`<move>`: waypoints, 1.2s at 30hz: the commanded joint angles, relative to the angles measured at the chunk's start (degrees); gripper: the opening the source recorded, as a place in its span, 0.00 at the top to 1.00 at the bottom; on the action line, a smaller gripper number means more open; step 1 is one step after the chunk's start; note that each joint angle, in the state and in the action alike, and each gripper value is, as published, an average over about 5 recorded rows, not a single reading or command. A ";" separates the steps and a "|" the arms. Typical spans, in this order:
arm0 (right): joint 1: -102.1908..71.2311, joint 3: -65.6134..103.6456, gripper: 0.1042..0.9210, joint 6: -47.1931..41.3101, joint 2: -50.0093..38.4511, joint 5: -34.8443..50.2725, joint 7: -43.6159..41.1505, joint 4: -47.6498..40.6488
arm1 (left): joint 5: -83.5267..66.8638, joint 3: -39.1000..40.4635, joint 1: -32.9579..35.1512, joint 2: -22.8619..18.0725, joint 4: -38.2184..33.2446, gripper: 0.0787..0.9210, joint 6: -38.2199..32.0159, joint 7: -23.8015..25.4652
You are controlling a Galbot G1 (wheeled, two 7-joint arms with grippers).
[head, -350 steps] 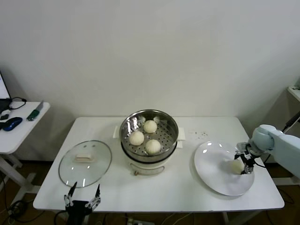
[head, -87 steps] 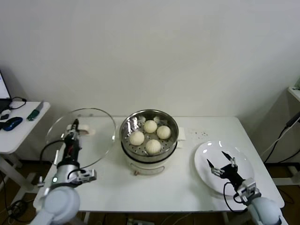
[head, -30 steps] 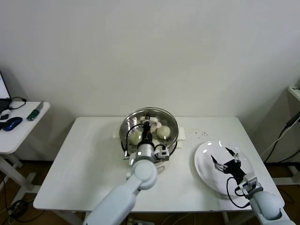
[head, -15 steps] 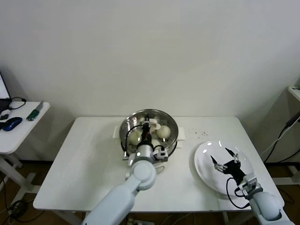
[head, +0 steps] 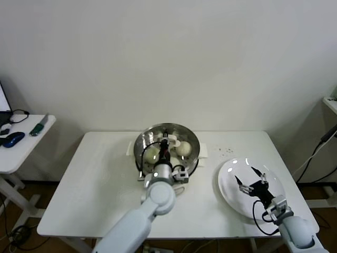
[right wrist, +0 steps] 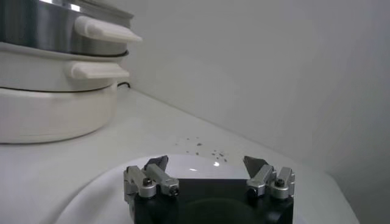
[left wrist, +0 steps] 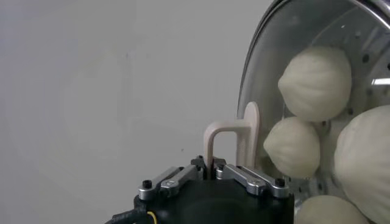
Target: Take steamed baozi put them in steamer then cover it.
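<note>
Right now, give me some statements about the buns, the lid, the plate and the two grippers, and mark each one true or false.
1. The left gripper is shut on the lid's handle. True.
2. The lid lies flat on the table left of the steamer. False: it is over the steamer, held by the left gripper.
3. The buns are in the steamer, seen through the glass. True.
4. One bun sits on the plate. False: the plate holds no bun.
5. The right gripper is open over the plate. True.
</note>
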 commanded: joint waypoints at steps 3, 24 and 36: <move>-0.17 0.28 0.12 0.00 0.10 -0.04 -0.20 0.24 | -0.15 0.30 0.26 1.00 -1.29 0.90 2.88 1.35; -0.60 1.53 0.12 -4.48 -0.19 -0.31 -0.91 1.36 | -6.89 -3.95 12.05 10.26 -21.83 0.20 2.88 1.47; -2.29 4.23 0.12 -3.18 1.37 1.86 0.33 3.67 | -22.48 -19.54 26.77 15.45 -33.72 0.12 -4.54 -14.98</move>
